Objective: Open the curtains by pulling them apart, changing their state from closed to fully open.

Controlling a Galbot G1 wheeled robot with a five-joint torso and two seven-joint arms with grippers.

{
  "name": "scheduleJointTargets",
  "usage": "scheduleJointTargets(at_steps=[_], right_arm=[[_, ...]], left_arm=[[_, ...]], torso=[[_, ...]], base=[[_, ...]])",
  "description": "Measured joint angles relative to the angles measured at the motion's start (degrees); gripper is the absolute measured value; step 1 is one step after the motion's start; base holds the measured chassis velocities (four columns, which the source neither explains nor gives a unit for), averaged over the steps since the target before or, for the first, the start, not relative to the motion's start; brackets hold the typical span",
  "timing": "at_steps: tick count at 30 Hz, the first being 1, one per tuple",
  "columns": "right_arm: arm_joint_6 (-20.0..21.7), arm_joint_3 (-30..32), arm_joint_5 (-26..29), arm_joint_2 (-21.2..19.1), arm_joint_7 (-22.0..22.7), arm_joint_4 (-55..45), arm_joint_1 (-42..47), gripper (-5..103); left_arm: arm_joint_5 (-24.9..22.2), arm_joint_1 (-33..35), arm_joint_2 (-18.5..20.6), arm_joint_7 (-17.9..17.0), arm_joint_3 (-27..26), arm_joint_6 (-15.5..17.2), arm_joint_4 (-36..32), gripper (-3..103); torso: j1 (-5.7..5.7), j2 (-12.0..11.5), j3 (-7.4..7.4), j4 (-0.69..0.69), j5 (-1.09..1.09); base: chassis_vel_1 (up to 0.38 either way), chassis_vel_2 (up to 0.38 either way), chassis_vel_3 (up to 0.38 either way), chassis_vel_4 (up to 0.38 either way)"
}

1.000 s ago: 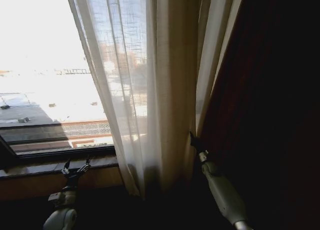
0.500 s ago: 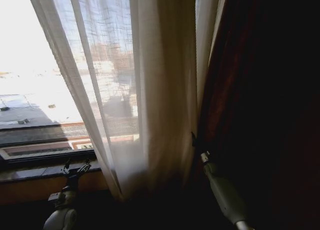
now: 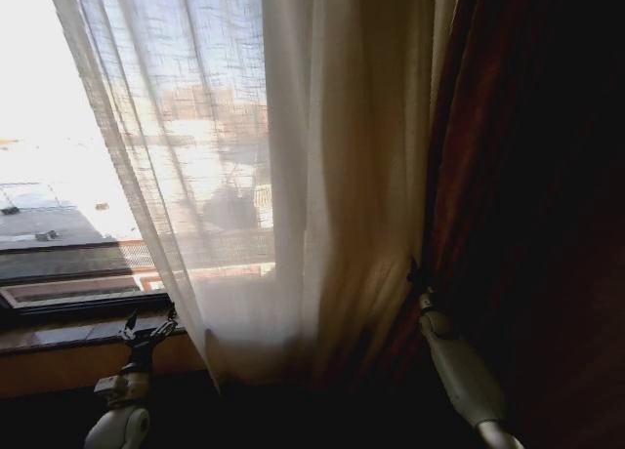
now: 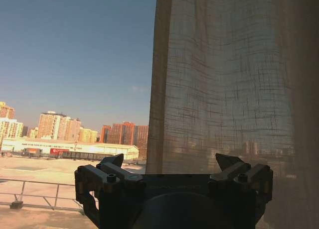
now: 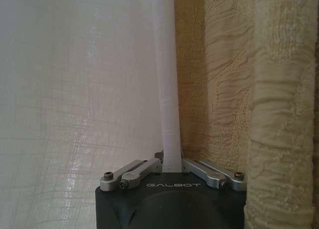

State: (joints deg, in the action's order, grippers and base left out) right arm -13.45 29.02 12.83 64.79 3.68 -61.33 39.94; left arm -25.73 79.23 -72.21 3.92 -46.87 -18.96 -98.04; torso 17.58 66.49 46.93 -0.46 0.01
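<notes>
Sheer cream fabric of the curtains (image 3: 293,176) hangs from the top of the scene to the dark floor, centre to right, with bare window (image 3: 49,127) at far left. The right gripper (image 5: 172,165) is at the panel's right edge beside a dark drape (image 3: 527,176), its jaws pinched on a narrow pleat of the curtains. The left gripper (image 3: 148,325) waits low at the sill (image 3: 59,332), jaws spread wide and holding nothing. Judged good practice: keep the pinch firm on the fold and draw steadily rightward, gathering the cloth against the drape without tugging downward.
</notes>
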Motion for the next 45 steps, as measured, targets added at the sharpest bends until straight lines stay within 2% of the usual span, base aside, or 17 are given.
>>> scheduleJointTargets(at_steps=[10,14,17,22,23,26,28,30,31,32,35,36,37,39,40,42,45], right_arm=[[0.0,-0.4,0.0,1.0,0.1,-1.3,0.8,0],[-0.3,-1.3,1.7,1.3,-2.0,-3.5,1.7,-1],[0.2,-2.1,5.0,1.2,-5.8,-8.5,4.6,16],[1.1,-2.8,7.4,1.4,-7.1,-13.4,8.4,26],[1.7,-3.0,7.8,1.5,-7.3,-15.2,9.9,37],[1.9,-3.1,7.6,1.5,-7.6,-16.9,11.7,43],[2.0,-3.1,6.7,1.7,-8.2,-19.6,14.4,54],[2.0,-3.1,6.2,1.8,-8.5,-20.4,15.2,54],[2.0,-3.1,5.6,1.9,-8.7,-21.5,16.3,59],[2.0,-3.0,4.9,2.0,-8.7,-22.8,17.3,70],[2.1,-2.9,4.4,2.3,-8.5,-23.8,18.1,76],[2.2,-2.8,4.1,2.4,-8.3,-24.3,18.4,82],[2.2,-2.7,4.0,2.4,-8.2,-24.5,18.5,82],[2.2,-2.6,3.9,2.5,-7.9,-25.0,18.8,92],[2.2,-2.6,3.9,2.5,-7.9,-25.0,18.8,92],[2.2,-2.6,3.9,2.4,-7.8,-25.3,18.8,99],[2.2,-2.6,3.7,2.4,-7.8,-25.3,18.8,100]], left_arm=[[0.0,0.0,0.0,0.0,0.0,0.0,0.0,100],[0.0,0.0,0.0,0.0,0.0,0.0,0.0,100],[0.0,0.0,0.0,0.0,0.0,0.0,0.0,100],[0.0,0.0,0.0,0.0,0.0,0.0,0.0,100],[0.0,0.0,0.0,0.0,0.0,0.0,0.0,100],[0.0,0.0,0.0,0.0,0.0,0.0,0.0,100],[0.0,0.0,0.0,0.0,0.0,0.0,0.0,100],[0.0,0.0,0.0,0.0,0.0,0.0,0.0,100],[0.0,0.0,0.0,0.0,0.0,0.0,0.0,100],[0.0,0.0,0.0,0.0,0.0,0.0,0.0,100],[0.0,0.0,0.0,0.0,0.0,0.0,0.0,100],[0.0,0.0,0.0,0.0,0.0,0.0,0.0,100],[0.0,0.0,0.0,0.0,0.0,0.0,0.0,100],[0.0,0.0,0.0,0.0,0.0,0.0,0.0,100],[0.0,0.0,0.0,0.0,0.0,0.0,0.0,100],[0.0,0.0,0.0,0.0,0.0,0.0,0.0,100],[0.0,0.0,0.0,0.0,0.0,0.0,0.0,100]], torso=[[0.01,0.0,0.0,0.02,0.0],[0.01,0.0,0.0,0.03,-0.01],[0.01,0.0,0.0,0.04,-0.02],[0.01,0.0,0.0,0.03,-0.02],[0.01,0.0,0.0,0.03,-0.01],[0.01,0.0,0.0,0.03,-0.02],[0.01,0.0,0.0,0.03,-0.02],[0.01,0.0,0.0,0.03,-0.02],[0.0,0.0,0.0,0.03,-0.02],[0.01,0.0,0.0,0.02,-0.01],[0.0,0.0,0.0,0.03,-0.02],[0.0,0.0,0.0,0.03,-0.02],[0.01,0.0,0.0,0.03,-0.02],[0.01,0.0,0.0,0.03,-0.02],[0.01,0.0,0.0,0.03,-0.02],[0.01,0.0,0.0,0.03,-0.02],[0.01,0.0,0.0,0.03,-0.02]], base=[[0.0,0.0,0.0,0.0],[0.0,0.0,0.0,0.0],[0.0,0.0,0.0,0.0],[0.0,0.0,0.0,0.0],[0.0,0.0,0.0,0.0],[0.0,0.0,0.0,0.0],[0.0,0.0,0.0,0.0],[0.0,0.0,0.0,0.0],[0.0,0.0,0.0,0.0],[0.0,0.0,0.0,0.0],[0.0,0.0,0.0,0.0],[0.0,0.0,0.0,0.0],[0.0,0.0,0.0,0.0],[0.0,0.0,0.0,0.0],[0.0,0.0,0.0,0.0],[0.026,-0.006,-0.023,-0.006],[0.077,0.023,-0.051,-0.012]])
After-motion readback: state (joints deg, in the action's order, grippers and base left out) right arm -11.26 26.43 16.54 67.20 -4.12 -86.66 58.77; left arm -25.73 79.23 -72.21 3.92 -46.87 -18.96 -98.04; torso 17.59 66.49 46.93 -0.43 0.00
